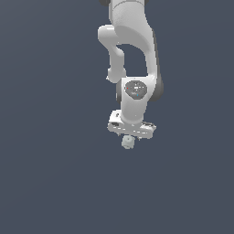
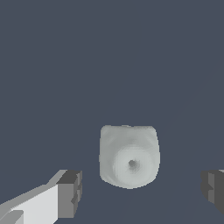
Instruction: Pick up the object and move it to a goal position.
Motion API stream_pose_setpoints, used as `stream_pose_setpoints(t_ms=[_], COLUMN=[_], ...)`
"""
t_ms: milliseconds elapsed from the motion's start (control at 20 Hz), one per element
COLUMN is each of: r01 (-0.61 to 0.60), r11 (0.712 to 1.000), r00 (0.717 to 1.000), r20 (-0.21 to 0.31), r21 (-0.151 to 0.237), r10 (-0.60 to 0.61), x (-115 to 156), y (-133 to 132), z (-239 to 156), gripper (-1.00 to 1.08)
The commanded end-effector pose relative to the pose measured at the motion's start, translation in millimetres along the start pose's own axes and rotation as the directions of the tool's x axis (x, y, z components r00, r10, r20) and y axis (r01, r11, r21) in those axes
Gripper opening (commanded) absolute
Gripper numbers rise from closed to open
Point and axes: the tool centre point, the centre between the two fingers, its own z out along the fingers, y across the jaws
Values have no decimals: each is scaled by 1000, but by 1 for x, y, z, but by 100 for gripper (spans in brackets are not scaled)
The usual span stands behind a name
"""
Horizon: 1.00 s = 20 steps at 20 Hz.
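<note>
Blob (image 2: pixel 129 156): one only, pale grey-white with a faint green tint, lumpy and roughly cubic.
Blob axis: no clear long axis; about as wide as tall in the wrist view.
Blob facing: a round dimple with a dark centre turned toward the wrist camera; rounded corners all round.
Blob place: between the two fingers, nearer neither by much, touching neither; in the exterior view (image 1: pixel 127 142) just below the pincer, at its tips.
Pincer (image 2: pixel 141 189): one, spread wide, gap far broader than the blob, holding nothing.
Fingers: two counted; one dark pad (image 2: pixel 70 194) on a white finger to one side of the blob, the other pad only partly in frame at the edge on the opposite side.
Pincer pose: pointing down in the exterior view (image 1: pixel 129 137), hanging from the white arm (image 1: pixel 135 50).
Arm: one, white, folded above the pincer.
Ground (image 1: pixel 50 173): plain dark slate-blue, same in both views.
</note>
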Motion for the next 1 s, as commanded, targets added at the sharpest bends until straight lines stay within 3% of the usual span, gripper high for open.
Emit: stream_pose_setpoints(t_ms=[0,300,950], r01=[-10,-9,-12], r11=[1000,1000,1000], r00=[1000,1000,1000], r20=[2,3,3], r21=[-2,-2,-3], r10=[10,9,12], x=[-1,-1,-1], y=[-1,-2,-1], z=[5,8,56], gripper=[100,100,100])
